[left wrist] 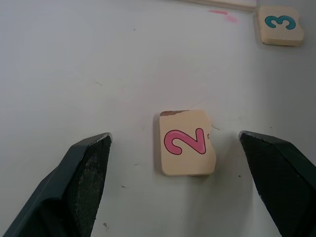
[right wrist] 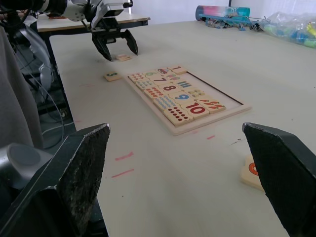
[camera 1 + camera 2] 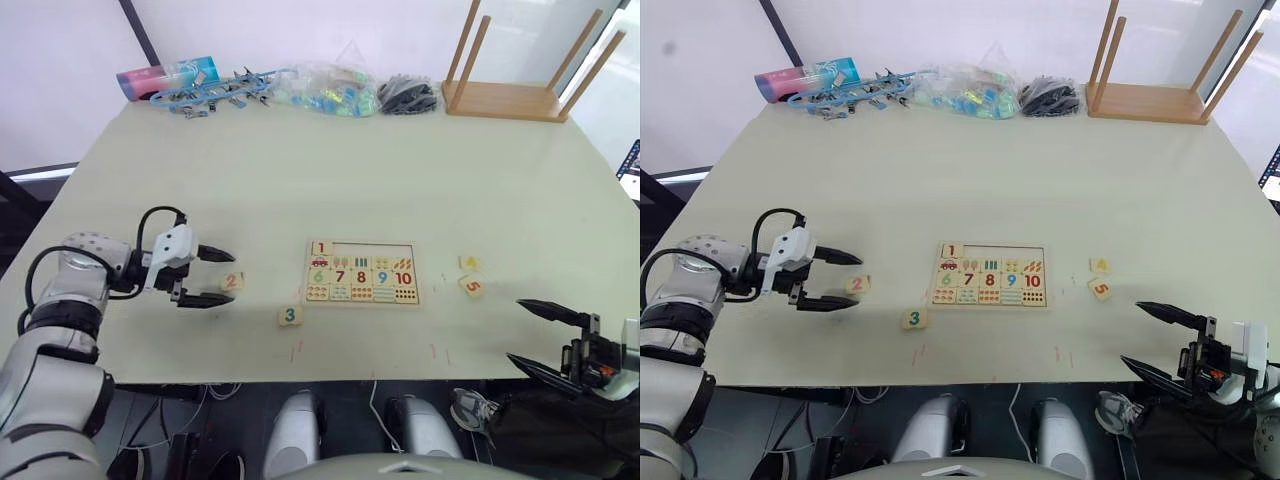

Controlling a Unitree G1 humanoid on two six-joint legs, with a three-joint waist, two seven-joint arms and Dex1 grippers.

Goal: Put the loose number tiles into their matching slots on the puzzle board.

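The left gripper (image 3: 222, 276) was seen low over the table (image 3: 330, 170), its two black fingers (image 1: 81, 170) spread wide to either side of the pink 2 tile (image 1: 186, 142). In the left wrist view a clear gap of table was shown between each fingertip and the tile, so nothing was touched or held. The 2 tile lay flat on the table, well to the left of the puzzle board (image 3: 362, 273).

The right gripper (image 3: 528, 338) was held at the near right edge of the table, its fingers also parted wide and nothing between them. The orange 5 tile (image 3: 472, 286) lay on the table beyond it, with the yellow 4 tile (image 3: 469, 263) just behind the 5; both were set apart from the board's right rim.

The green 3 tile (image 3: 290, 315) was lying near the board's near left corner, not touching it. The red 1 tile (image 3: 321, 248) was seated in the leftmost slot of the board's far row; the other four slots (image 3: 378, 249) of that row were bare. The three nearer rows were filled with picture tiles and the digits 6 to 10.

Along the far edge of the table, an upturned wooden stool (image 3: 515, 85), a clear bag of coloured pieces (image 3: 330, 90) and a bundle of blue clips (image 3: 215, 92) were seen.
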